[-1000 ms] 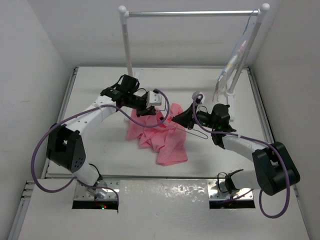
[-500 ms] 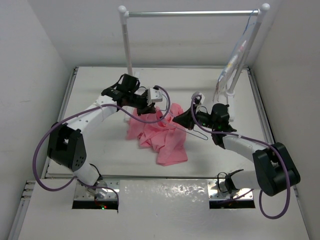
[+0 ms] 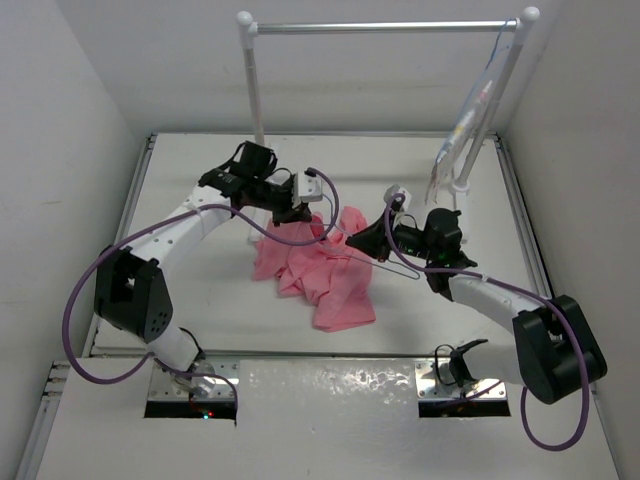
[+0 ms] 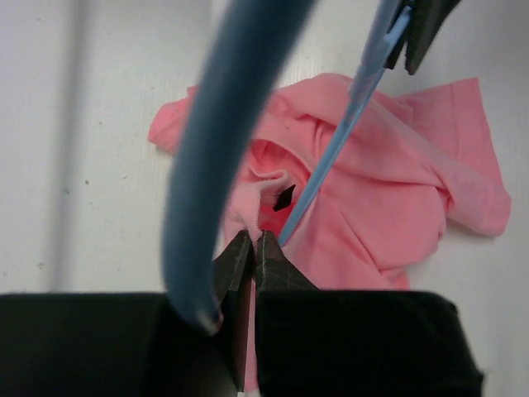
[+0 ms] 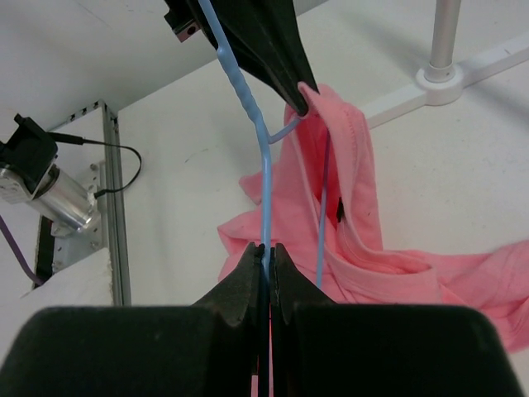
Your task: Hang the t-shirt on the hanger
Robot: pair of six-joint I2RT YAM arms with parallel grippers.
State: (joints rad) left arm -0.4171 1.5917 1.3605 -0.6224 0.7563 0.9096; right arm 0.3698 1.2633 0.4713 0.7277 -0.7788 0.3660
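Observation:
The salmon-pink t-shirt (image 3: 330, 282) lies crumpled mid-table. My left gripper (image 3: 296, 214) is shut on a fold of its neck edge at the far side and holds it raised; the left wrist view shows pink fabric (image 4: 388, 190) pinched in that gripper (image 4: 252, 239). My right gripper (image 3: 353, 240) is shut on the pale blue wire hanger (image 3: 401, 268), just right of the raised edge. In the right wrist view this gripper (image 5: 265, 248) clamps the hanger (image 5: 266, 182), and a second wire runs down inside the shirt's (image 5: 355, 165) neck opening. The hanger (image 4: 331, 157) crosses the shirt.
A white clothes rail (image 3: 380, 27) stands at the back on two posts, its base (image 5: 446, 74) near the shirt. A white printed cloth (image 3: 470, 110) hangs at its right end. The blurred hanger (image 4: 215, 149) crosses the left wrist view.
My left gripper has moved slightly back and left, pulling the shirt's neck edge with it. The right gripper and hanger have barely moved.

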